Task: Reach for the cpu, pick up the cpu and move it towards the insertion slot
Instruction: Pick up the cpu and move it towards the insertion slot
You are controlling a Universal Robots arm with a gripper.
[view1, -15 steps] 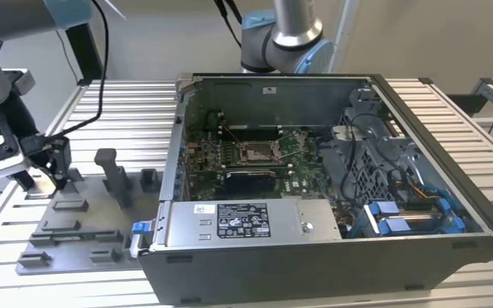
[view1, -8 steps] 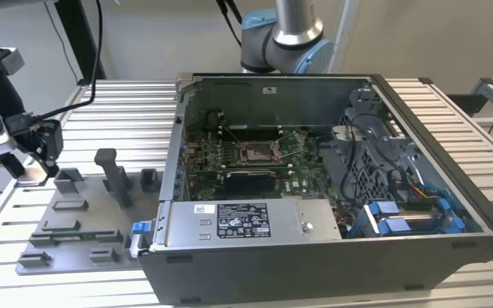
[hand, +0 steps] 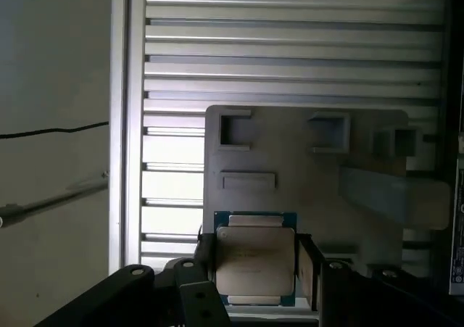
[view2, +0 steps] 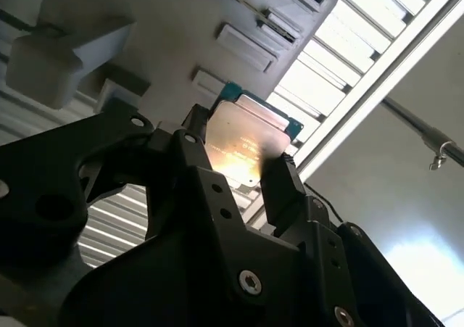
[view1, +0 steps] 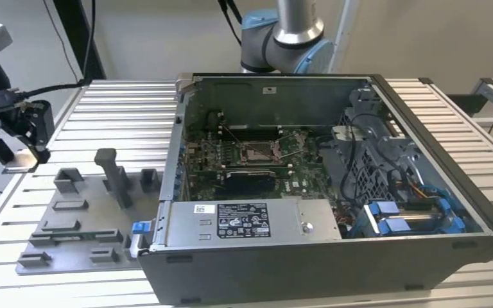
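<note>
The cpu [hand: 255, 258], a flat square chip with a silvery top, sits between my gripper's [hand: 255, 267] two black fingers. In the second wrist view the cpu [view2: 243, 142] shows its shiny face, and the gripper [view2: 239, 166] is shut on its two opposite edges. In the exterior view the gripper [view1: 20, 160] hangs above the table's edge at the view's far left, beyond the grey tray [view1: 84, 215]. The insertion slot [view1: 259, 151], a silver-framed socket on the green board, lies inside the open computer case, well to the gripper's right in that view.
The grey tray [hand: 304, 167] carries several raised fixture blocks and an upright post [view1: 113, 176]. The open computer case [view1: 332, 192] has tall walls, cables and a blue-tabbed drive cage. The robot's base [view1: 282, 38] stands behind the case. The ribbed metal table [view1: 118, 115] surrounds everything.
</note>
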